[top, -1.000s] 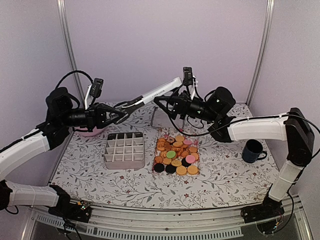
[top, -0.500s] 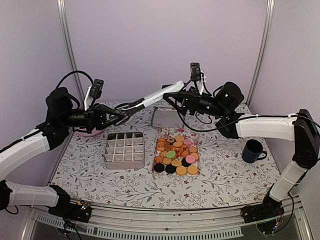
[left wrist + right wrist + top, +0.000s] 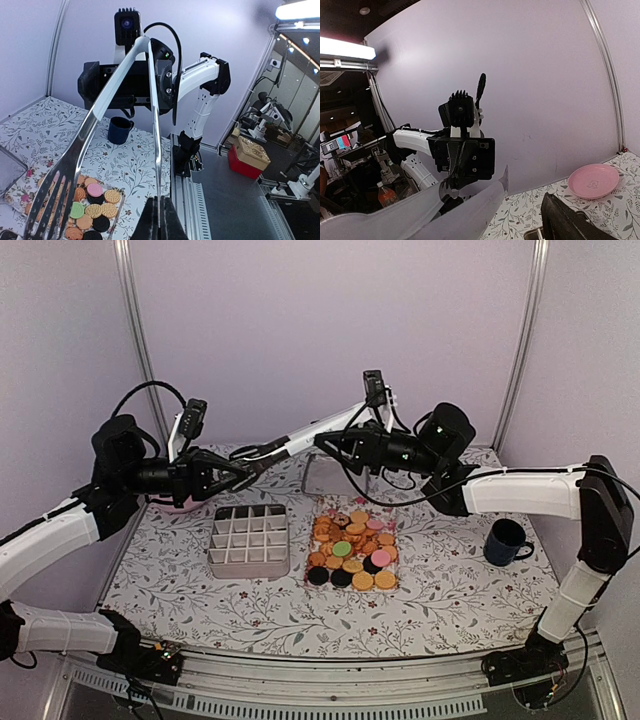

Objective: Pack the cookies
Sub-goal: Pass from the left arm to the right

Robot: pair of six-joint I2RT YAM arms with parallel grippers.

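Note:
The cookies (image 3: 352,550), small round biscuits, mostly golden-orange with some black, pink and one green, lie heaped on a flower-patterned tray; they also show in the left wrist view (image 3: 90,205). My left gripper (image 3: 236,472) is shut on one arm of long metal tongs (image 3: 305,430), held up in the air. In the left wrist view the tongs (image 3: 100,110) run from my left gripper (image 3: 161,220) up to the right gripper. My right gripper (image 3: 332,443) is open at the tongs' far end. In the right wrist view one dark finger (image 3: 570,220) stands apart from the tongs (image 3: 460,215); the other finger is hidden.
A grey grid tray (image 3: 250,540) sits left of the cookies. A metal container (image 3: 325,475) stands behind them. A pink plate (image 3: 180,505) lies at the far left under the left arm. A dark blue mug (image 3: 505,542) stands at the right.
My right gripper rose toward the right, then came back left along the tongs' far end, its jaws a little narrower. The left arm and tongs have held still.

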